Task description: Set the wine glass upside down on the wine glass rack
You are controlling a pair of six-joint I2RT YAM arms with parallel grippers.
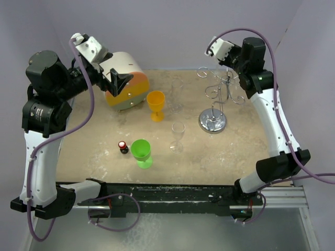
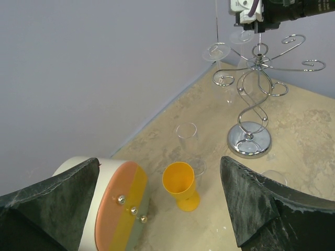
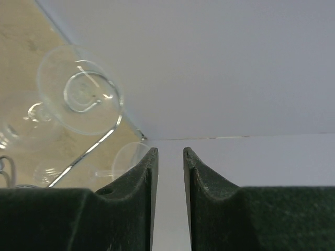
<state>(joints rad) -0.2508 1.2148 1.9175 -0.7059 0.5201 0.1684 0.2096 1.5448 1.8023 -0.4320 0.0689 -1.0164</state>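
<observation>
The silver wire wine glass rack (image 1: 213, 107) (image 2: 250, 99) stands on its round chrome base at the table's back right. A clear wine glass (image 2: 218, 52) hangs upside down from it, with its foot (image 3: 78, 89) caught in a curled loop. A second clear glass foot (image 3: 127, 157) sits just left of my right fingertips. My right gripper (image 1: 226, 63) (image 3: 170, 154) hovers over the rack top, jaws slightly apart with only wall behind the gap. My left gripper (image 2: 162, 193) is wide open and holds nothing, high above the back left.
On the table stand two clear wine glasses (image 1: 178, 133) (image 2: 187, 130), an orange goblet (image 1: 156, 104) (image 2: 180, 185) and a green goblet (image 1: 141, 152). A small red-capped bottle (image 1: 122, 147) and a round white, orange and yellow container (image 1: 125, 81) are also there. Walls close the back and sides.
</observation>
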